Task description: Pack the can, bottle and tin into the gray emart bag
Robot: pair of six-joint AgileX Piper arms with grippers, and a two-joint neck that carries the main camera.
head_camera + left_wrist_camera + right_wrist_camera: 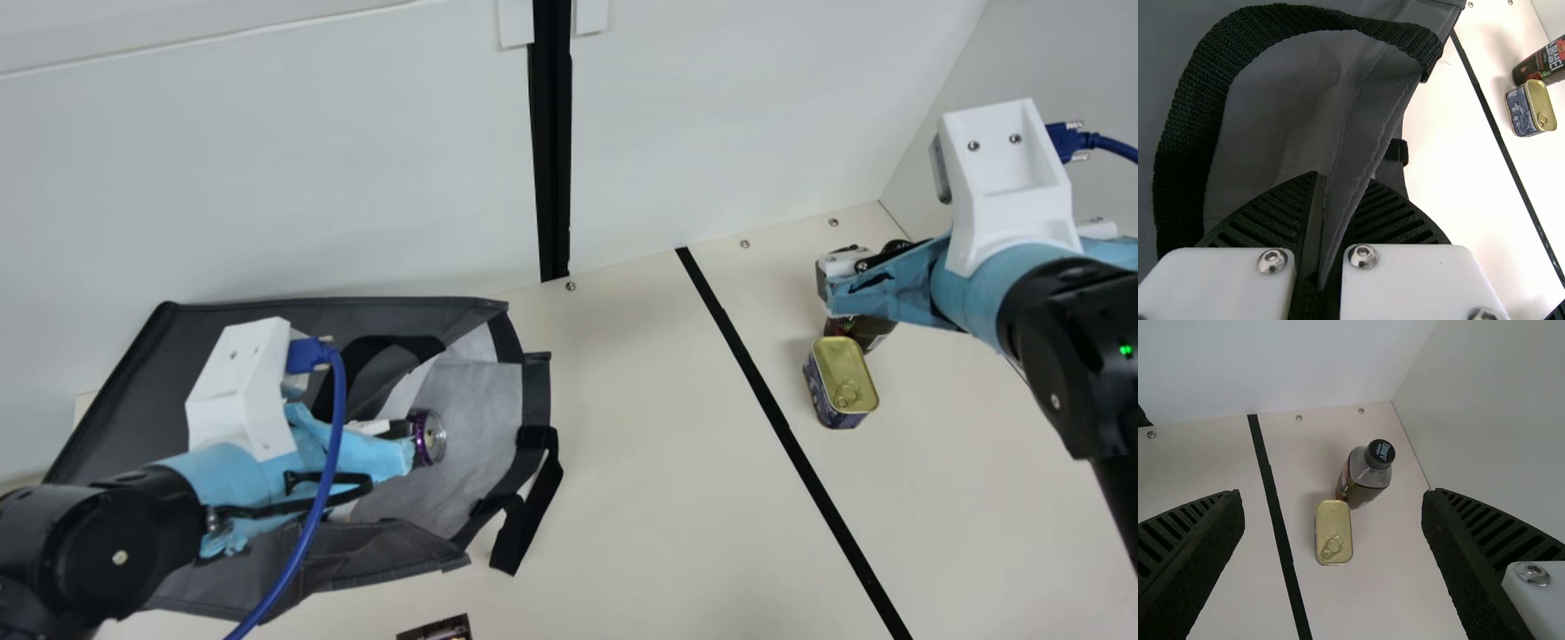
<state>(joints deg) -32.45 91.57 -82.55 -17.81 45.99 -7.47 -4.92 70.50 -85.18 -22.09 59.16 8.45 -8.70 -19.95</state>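
Cream tabletop (640,498) bears a creased gray bag (484,409) and round-cornered tin (839,369).

White wall panels (267,178) behind a cream, black-lined table (640,444).

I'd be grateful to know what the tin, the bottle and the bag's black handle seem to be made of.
The tin looks like metal, gold-toned with a soft sheen and a pull ring. The bottle is smooth and see-through near its shoulder, probably plastic, though glass is possible. The handle looks like matt synthetic webbing, with a coarse weave.
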